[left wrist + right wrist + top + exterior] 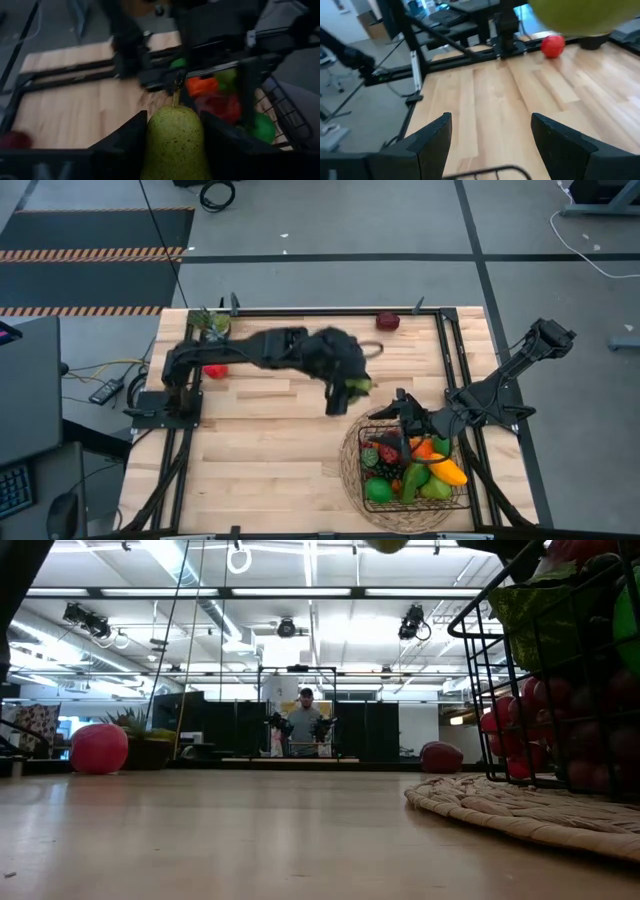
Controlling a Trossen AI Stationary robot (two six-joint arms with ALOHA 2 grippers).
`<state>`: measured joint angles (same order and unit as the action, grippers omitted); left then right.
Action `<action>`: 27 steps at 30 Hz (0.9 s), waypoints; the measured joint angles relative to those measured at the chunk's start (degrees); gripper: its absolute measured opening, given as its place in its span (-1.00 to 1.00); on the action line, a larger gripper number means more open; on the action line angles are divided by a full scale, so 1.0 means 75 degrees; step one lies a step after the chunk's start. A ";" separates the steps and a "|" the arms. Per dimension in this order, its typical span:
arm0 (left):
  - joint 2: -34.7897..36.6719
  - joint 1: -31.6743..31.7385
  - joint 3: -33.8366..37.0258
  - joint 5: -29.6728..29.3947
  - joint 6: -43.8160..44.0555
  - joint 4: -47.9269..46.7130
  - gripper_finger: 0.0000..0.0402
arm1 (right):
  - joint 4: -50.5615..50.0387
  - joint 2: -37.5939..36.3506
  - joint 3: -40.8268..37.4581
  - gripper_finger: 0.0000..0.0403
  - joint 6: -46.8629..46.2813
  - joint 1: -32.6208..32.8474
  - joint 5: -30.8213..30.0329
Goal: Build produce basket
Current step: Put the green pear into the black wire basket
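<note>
The speckled green pear (pixel 175 145) with a thin stem sits tight between the two dark fingers of the left claw (pixel 352 388), held up in the air just beside the black wire basket (pixel 372 427). The basket stands on a round tan woven mat (pixel 520 810) near the right front corner of the pale wooden plank table (pixel 270 450), and it is piled with red, orange, yellow and green toy fruit (pixel 415 470). The right claw (pixel 405 412) hangs over the basket's far edge with its fingers spread wide and nothing in them. A red ball-shaped fruit (pixel 215 371) lies by the left arm's base, and a dark red one (pixel 388 320) at the far edge. Beyond the table is a grey floor and a big room with ceiling lights, where a person (pixel 305 725) stands far back.
</note>
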<state>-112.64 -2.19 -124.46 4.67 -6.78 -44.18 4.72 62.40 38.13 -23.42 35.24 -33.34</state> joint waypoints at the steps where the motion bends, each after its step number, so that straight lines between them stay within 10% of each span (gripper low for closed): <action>1: -0.0063 -0.0111 0.0008 0.0011 -0.0090 0.0172 -0.15 | -0.0193 -0.0075 0.0000 0.37 -0.0005 0.0059 0.0000; 27: -0.1746 -0.1086 -0.0004 0.2826 0.0224 0.3762 -0.14 | -0.5450 -0.1723 -0.0003 0.37 -0.4304 0.1234 -0.0327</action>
<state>-125.73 -10.33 -124.49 25.87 -5.09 -15.97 -36.16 49.48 38.11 -55.70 44.49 -35.79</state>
